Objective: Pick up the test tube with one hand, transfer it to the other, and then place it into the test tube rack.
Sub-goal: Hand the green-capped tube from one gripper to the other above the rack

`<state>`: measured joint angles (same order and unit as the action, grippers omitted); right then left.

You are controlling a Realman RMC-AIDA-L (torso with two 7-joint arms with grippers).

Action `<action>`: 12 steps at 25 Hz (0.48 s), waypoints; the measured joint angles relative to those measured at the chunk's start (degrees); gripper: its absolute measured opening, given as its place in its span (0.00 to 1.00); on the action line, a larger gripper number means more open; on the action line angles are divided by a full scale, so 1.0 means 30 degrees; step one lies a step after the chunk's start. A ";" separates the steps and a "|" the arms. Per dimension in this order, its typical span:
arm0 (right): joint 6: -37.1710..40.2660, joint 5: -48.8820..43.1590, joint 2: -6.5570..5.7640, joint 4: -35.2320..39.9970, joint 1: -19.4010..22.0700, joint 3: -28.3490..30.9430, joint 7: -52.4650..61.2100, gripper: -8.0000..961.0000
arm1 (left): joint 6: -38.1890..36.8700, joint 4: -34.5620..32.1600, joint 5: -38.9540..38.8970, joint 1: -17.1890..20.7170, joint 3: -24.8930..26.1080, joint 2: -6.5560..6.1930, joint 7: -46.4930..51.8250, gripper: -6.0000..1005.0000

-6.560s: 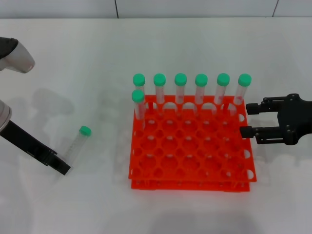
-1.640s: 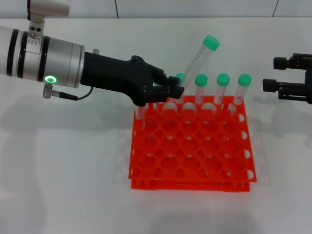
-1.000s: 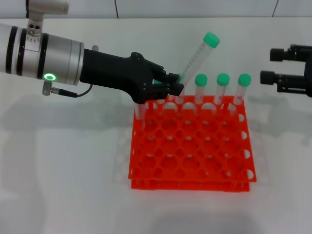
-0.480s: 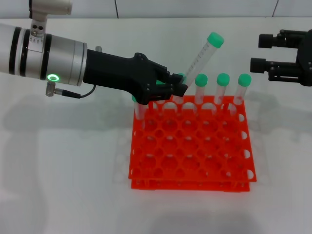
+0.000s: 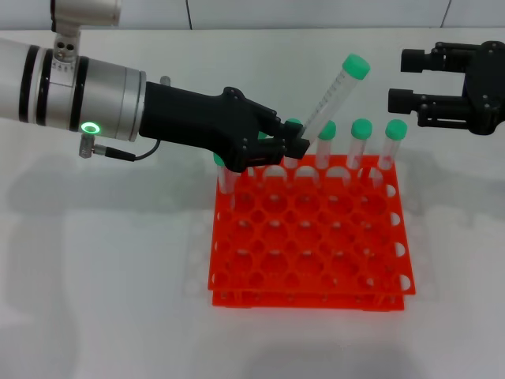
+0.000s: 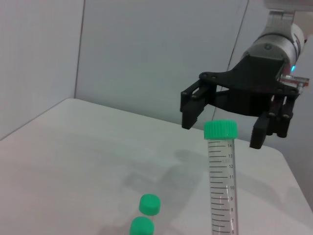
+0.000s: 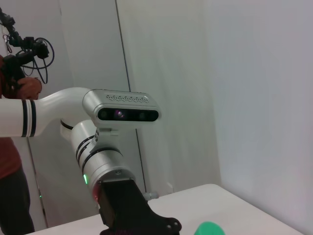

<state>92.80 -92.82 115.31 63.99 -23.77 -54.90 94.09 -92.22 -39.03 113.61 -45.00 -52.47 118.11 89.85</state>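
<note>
My left gripper [image 5: 293, 148] is shut on the lower end of the test tube [image 5: 330, 99], holding it tilted over the back row of the orange-red test tube rack [image 5: 308, 299]. The green cap [image 5: 357, 65] points up and to the right. My right gripper [image 5: 405, 80] hovers open to the right of the cap, apart from it, fingers pointing left. In the left wrist view the test tube [image 6: 220, 186] stands in front of the open right gripper [image 6: 229, 119]. The right wrist view shows the left arm [image 7: 105, 171] and the cap's edge [image 7: 210, 229].
Other green-capped tubes [image 5: 361, 142] stand in the rack's back row, and one [image 5: 224, 170] at its back left corner, partly hidden by my left gripper. Two of their caps [image 6: 149, 204] show in the left wrist view. A person stands behind the robot [image 7: 14, 98].
The tube lay on the table at the left 6.6 s ago; now my left gripper holds it over the rack. In the last second it drifted right, and my right gripper rose and moved left.
</note>
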 joint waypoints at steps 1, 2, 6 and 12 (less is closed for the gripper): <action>-0.0009 0.0009 0.0003 -0.0031 -0.0010 -0.0007 -0.0002 0.69 | -0.0033 -0.0001 -0.0003 -0.0008 0.0000 0.0007 -0.0019 0.20; -0.0018 0.0023 0.0009 -0.0042 -0.0014 -0.0017 -0.0003 0.69 | -0.0056 -0.0009 -0.0023 -0.0011 0.0000 0.0017 -0.0043 0.20; -0.0036 0.0087 0.0056 -0.0053 -0.0073 -0.0310 -0.0010 0.69 | -0.0078 -0.0021 -0.0231 -0.0011 0.0000 0.0036 -0.0083 0.20; -0.0143 0.0687 0.0072 -0.0088 -0.0250 -0.0964 -0.0208 0.69 | -0.0080 -0.0029 -0.0257 -0.0004 -0.0048 0.0120 -0.0103 0.20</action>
<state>92.37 -90.76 115.53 63.72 -24.52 -57.79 93.46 -92.46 -39.11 112.84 -45.01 -52.61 118.47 89.54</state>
